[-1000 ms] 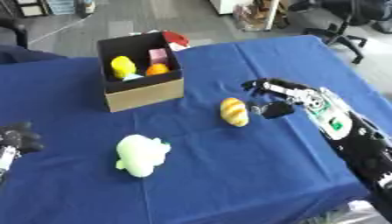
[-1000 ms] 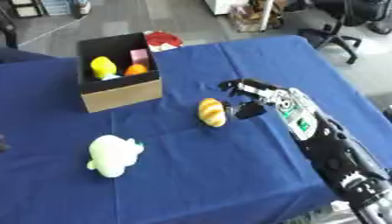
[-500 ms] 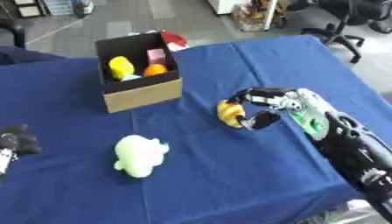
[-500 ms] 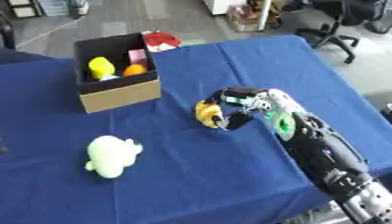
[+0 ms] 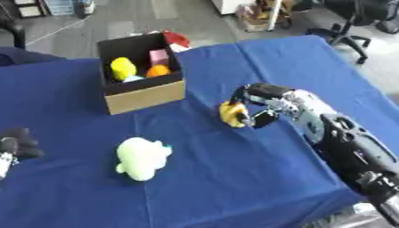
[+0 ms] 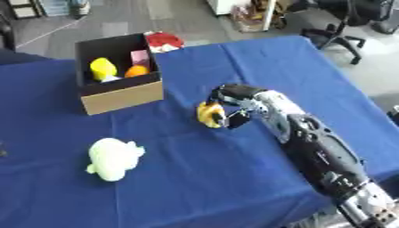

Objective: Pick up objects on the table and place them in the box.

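We see our right hand [image 5: 253, 103] near the middle of the blue table [image 5: 234, 178], its fingers curled round a yellow object with darker bands [image 5: 230, 114], thumb on the near side and fingers over the top; the object seems to touch the cloth, though we cannot tell for certain; our right arm [image 5: 343, 142] runs in from the near right corner, black and silver. Towards the far left corner stands the cardboard box [image 5: 145, 95], black inside and open at the top; in it lie a yellow item [image 5: 122, 69], a pink block [image 5: 159, 57] and an orange item [image 5: 157, 71], close together; just behind the box, at the table's far edge, shows something red and white [image 6: 162, 40]. Nearer the near left part of the table lies a pale green soft toy [image 5: 142, 156], well apart from the box and from the grasped object. Our left hand [image 5: 14, 147] shows at the left edge, dark and idle; we cannot tell how its fingers are set.
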`<action>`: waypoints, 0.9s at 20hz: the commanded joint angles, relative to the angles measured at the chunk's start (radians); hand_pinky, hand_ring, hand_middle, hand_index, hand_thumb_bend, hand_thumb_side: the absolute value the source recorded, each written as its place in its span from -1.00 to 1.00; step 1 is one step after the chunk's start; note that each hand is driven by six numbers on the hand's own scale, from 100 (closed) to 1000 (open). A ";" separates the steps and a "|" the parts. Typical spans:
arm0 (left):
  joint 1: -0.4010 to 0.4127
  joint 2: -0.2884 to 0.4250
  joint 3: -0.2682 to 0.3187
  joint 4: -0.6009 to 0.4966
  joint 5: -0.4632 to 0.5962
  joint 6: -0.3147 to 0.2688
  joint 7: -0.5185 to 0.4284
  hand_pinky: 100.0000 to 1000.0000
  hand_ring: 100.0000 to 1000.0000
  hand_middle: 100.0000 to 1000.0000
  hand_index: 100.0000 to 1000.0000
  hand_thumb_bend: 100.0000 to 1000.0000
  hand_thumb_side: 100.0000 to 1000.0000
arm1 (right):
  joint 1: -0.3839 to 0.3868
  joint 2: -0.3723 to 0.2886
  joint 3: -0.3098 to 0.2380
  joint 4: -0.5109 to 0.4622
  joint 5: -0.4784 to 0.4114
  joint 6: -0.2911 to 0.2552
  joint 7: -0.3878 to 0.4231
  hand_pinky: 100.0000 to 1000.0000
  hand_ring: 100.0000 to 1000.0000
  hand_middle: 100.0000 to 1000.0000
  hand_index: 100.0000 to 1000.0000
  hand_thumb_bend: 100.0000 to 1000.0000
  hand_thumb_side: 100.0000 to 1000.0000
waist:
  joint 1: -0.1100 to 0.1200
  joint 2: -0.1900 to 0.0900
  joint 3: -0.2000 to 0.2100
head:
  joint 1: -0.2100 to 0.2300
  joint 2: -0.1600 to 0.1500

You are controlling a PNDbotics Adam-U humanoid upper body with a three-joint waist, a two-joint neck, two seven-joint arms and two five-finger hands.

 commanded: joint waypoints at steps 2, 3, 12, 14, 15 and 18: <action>-0.003 0.014 0.001 -0.012 0.003 0.000 -0.001 0.50 0.14 0.12 0.53 -0.98 0.23 | -0.094 -0.010 -0.056 -0.078 -0.073 0.036 -0.052 0.37 0.01 -0.62 -0.43 -1.00 -1.00 | -0.012 -0.010 0.000 | 0.000 0.004; -0.002 0.014 0.001 -0.012 0.003 0.000 -0.001 0.50 0.14 0.12 0.53 -0.98 0.22 | -0.119 -0.008 -0.062 -0.088 -0.087 0.043 -0.048 0.37 0.01 -0.62 -0.43 -1.00 -1.00 | -0.012 -0.011 0.001 | 0.000 0.004; -0.004 0.003 -0.011 -0.015 0.013 -0.001 -0.012 0.50 0.14 0.12 0.53 -0.98 0.22 | -0.428 0.214 -0.110 0.199 -0.092 0.005 0.024 0.38 0.00 -0.58 -0.38 -1.00 -1.00 | 0.010 -0.017 0.021 | -0.017 0.004; -0.008 -0.001 -0.016 -0.016 0.016 -0.001 -0.015 0.50 0.14 0.12 0.53 -0.98 0.22 | -0.459 0.274 -0.132 0.283 -0.045 -0.012 0.025 0.39 0.02 -0.56 -0.35 -1.00 -1.00 | 0.018 -0.016 0.028 | -0.027 0.004; -0.009 -0.005 -0.019 -0.016 0.018 0.000 -0.018 0.50 0.15 0.12 0.53 -0.98 0.22 | -0.468 0.305 -0.146 0.316 -0.009 -0.011 0.017 0.39 0.03 -0.54 -0.33 -1.00 -1.00 | 0.023 -0.015 0.034 | -0.034 0.004; -0.013 -0.014 -0.027 -0.016 0.023 0.000 -0.027 0.50 0.15 0.12 0.53 -0.98 0.22 | -0.475 0.368 -0.189 0.382 0.113 0.020 -0.042 0.40 0.07 -0.46 -0.24 -1.00 -1.00 | 0.034 -0.015 0.051 | -0.051 0.004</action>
